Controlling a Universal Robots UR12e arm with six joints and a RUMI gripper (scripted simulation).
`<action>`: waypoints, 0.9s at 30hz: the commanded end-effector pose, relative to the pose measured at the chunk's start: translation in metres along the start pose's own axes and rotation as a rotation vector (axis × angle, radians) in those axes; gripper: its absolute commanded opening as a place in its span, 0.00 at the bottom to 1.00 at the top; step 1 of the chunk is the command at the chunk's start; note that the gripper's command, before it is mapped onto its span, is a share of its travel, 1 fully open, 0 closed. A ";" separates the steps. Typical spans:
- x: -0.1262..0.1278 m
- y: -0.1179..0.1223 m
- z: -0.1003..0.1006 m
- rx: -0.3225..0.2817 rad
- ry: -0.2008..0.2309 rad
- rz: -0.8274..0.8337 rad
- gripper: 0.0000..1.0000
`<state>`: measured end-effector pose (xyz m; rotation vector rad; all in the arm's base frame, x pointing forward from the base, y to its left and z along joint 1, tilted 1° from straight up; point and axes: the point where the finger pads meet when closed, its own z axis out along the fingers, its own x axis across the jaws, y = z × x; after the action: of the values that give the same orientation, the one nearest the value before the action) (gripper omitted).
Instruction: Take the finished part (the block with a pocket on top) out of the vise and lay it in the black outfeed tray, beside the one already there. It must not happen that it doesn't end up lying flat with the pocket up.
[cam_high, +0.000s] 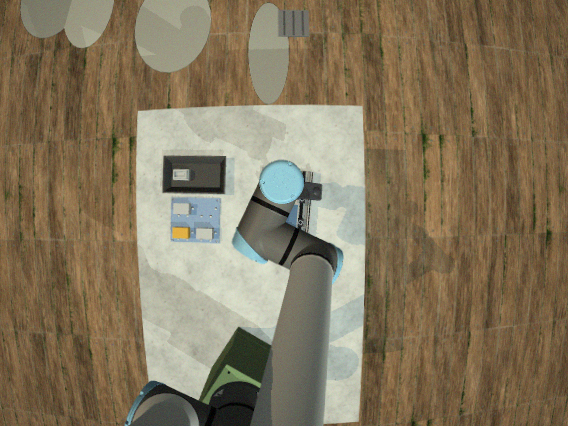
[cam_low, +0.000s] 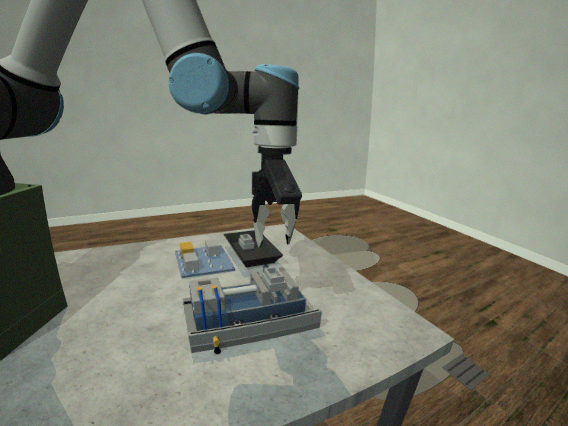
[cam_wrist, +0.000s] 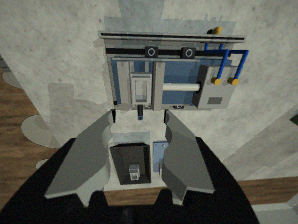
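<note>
You've got the grey table (cam_low: 150, 380) w/ the arm reaching over it from the green pedestal (cam_low: 25, 265), and on it the vise (cam_low: 250, 312) nearest the exterior cam, then the blue fixture plate (cam_low: 227, 264) and the black outfeed tray (cam_low: 265, 257) behind. Gripper (cam_low: 274, 231) hangs above the vise, fingers spread apart, nothing between them. Finished part (cam_low: 274, 275) sits clamped in the vise; one block (cam_low: 246, 240) lies in the tray.

The tabletop (cam_low: 360, 345) looks like mottled, matt grey stone, the floor (cam_low: 490, 300) is grainy brown wood planking, the vise (cam_low: 250, 320) seems dull grey metal with blue-painted parts, and the outfeed tray (cam_low: 265, 257) is matt black.
</note>
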<state>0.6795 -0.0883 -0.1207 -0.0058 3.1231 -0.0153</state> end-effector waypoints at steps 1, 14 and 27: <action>-0.001 0.000 -0.001 0.000 -0.001 0.000 0.40; -0.001 0.000 -0.001 0.000 -0.001 0.000 0.40; -0.001 0.000 0.002 0.000 -0.001 0.000 0.40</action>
<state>0.6796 -0.0884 -0.1219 -0.0058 3.1231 -0.0153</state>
